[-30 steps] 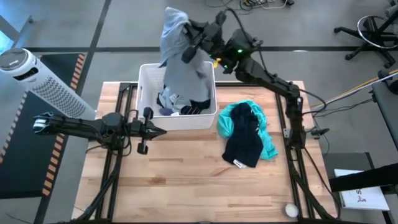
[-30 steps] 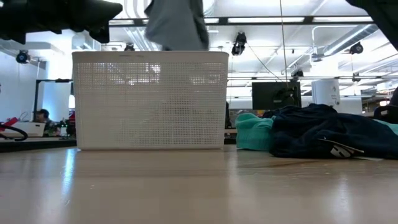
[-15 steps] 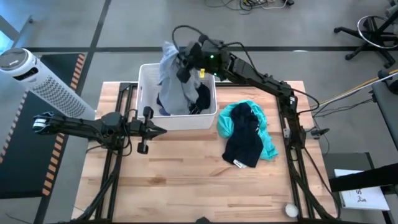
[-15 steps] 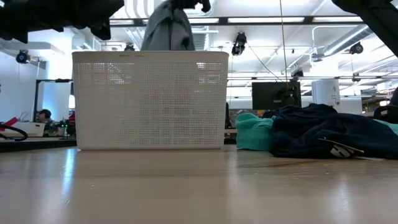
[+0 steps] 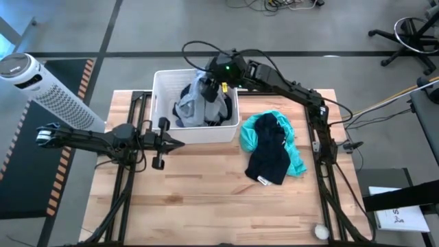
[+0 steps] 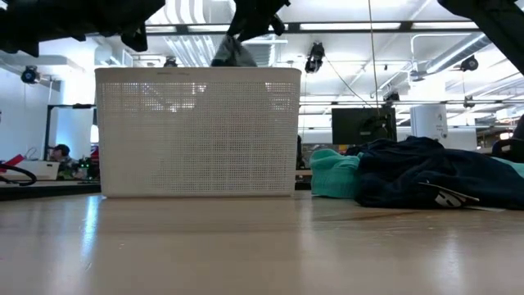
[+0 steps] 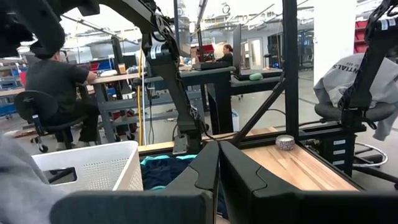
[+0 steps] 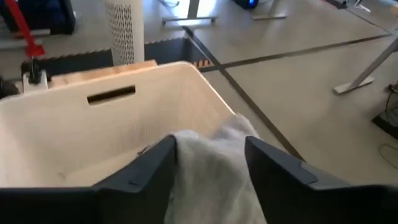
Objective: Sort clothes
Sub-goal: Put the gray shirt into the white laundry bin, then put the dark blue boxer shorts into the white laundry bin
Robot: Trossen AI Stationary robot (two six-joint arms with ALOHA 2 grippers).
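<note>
1. my right hand (image 5: 208,84) hangs over the white bin (image 5: 162,82) at the back of the desk (image 5: 206,199), just above the bin's rim.
2. its fingers (image 8: 146,171) stand apart, one on each side of the grey garment (image 5: 195,96), with the cloth bunched up between them; i cannot tell whether they press on it or have let go.
3. the grey garment lies mostly inside the bin, its top fold poking just above the rim in the low view (image 6: 233,56).
4. a black garment (image 5: 221,110) sits in the bin beside the grey one, toward the bin's right wall.
5. the teal garment (image 5: 250,134) lies on the desk just right of the bin, with the dark navy garment (image 5: 269,154) draped across it.
6. in the low view the teal cloth (image 6: 327,176) and the navy cloth (image 6: 426,172) form a heap beside the bin (image 6: 196,131).
7. my left hand (image 5: 171,143) waits clenched and empty, in front of the bin, off its front left corner.
8. in the left wrist view a person (image 7: 53,87) sits on a chair in the room behind.
</note>
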